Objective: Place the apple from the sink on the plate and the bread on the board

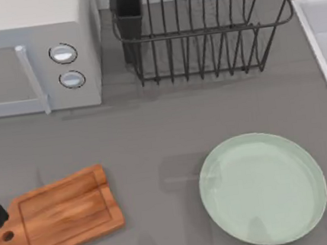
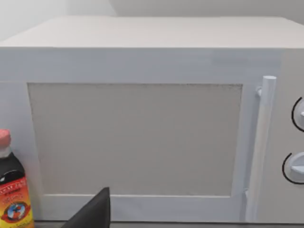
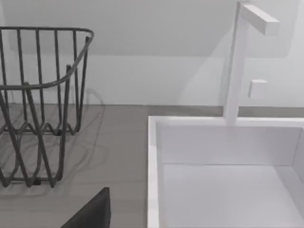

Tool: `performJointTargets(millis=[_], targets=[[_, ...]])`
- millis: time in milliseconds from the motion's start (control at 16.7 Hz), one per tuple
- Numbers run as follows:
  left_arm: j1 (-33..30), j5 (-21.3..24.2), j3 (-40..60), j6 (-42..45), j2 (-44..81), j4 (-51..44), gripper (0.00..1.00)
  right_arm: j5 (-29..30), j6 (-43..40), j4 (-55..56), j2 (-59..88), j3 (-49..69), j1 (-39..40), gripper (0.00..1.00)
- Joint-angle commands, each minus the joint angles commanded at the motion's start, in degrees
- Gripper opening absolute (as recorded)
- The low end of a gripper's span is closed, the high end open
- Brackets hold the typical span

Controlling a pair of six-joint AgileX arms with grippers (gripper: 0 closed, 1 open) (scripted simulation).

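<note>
Hand states impossible to tell; plate [image 1: 263, 188] at five o'clock and board [image 1: 58, 215] at eight lay bare, nothing placed yet.

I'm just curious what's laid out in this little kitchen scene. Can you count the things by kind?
Microwave: 1
Wire dish rack: 1
Sink: 1
Tap: 1
Wooden board: 1
Green plate: 1
Sauce bottle: 1
Total: 7
</note>
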State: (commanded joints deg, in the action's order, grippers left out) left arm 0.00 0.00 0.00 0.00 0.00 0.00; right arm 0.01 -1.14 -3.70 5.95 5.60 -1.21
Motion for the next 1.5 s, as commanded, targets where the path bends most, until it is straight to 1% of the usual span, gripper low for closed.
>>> performJointTargets(millis=[120, 300, 840, 1080, 1320, 1500], targets=[[0.0, 0.0, 0.0, 0.0, 0.0, 0.0, 1.00, 0.0, -1.2, -3.8, 6.6, 5.7, -1.2, 1.00], [0.0, 0.0, 0.0, 0.0, 0.0, 0.0, 1.00, 0.0, -3.5, -11.2, 20.6, 16.9, -3.7, 1.00], [0.0, 0.0, 0.0, 0.0, 0.0, 0.0, 1.00, 0.1, -11.7, -37.9, 75.5, 57.5, -12.3, 1.00], [0.0, 0.0, 0.0, 0.0, 0.0, 0.0, 1.00, 0.1, -14.8, -48.1, 97.2, 73.0, -15.7, 1.00], [0.0, 0.0, 0.0, 0.0, 0.0, 0.0, 1.00, 0.1, -16.9, -54.9, 111.2, 83.3, -17.9, 1.00], [0.0, 0.0, 0.0, 0.0, 0.0, 0.0, 1.00, 0.1, -17.6, -57.0, 115.3, 86.5, -18.6, 1.00]])
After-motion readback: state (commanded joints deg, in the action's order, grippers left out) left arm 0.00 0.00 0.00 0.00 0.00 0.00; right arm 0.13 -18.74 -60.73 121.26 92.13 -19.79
